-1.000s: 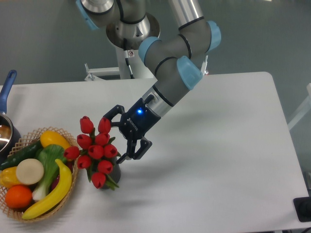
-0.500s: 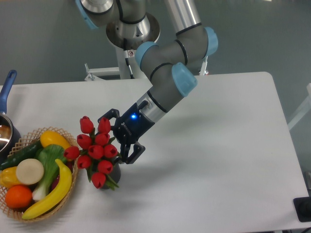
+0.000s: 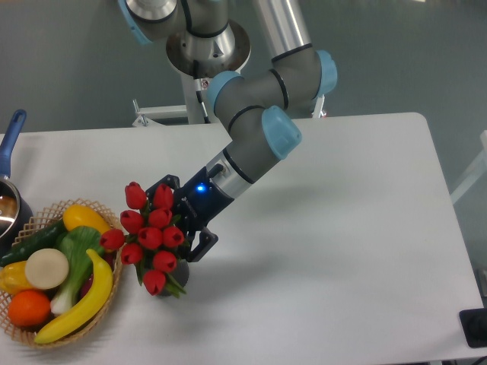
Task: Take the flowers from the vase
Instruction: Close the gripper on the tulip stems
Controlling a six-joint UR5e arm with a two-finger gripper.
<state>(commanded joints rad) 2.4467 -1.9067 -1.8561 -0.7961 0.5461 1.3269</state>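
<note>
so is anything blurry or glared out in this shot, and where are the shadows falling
Fixed camera: focus is sharp throughout, with no motion blur on the tool beside the flowers. Lighting is soft and even; the white table shows no blown-out glare, only a faint shadow under the arm and right of the vase. A small blue light glows on the wrist. The picture is mildly grainy.

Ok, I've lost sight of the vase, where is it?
The vase sits lower left on the table, mostly hidden under the flowers, just right of the basket.
</note>
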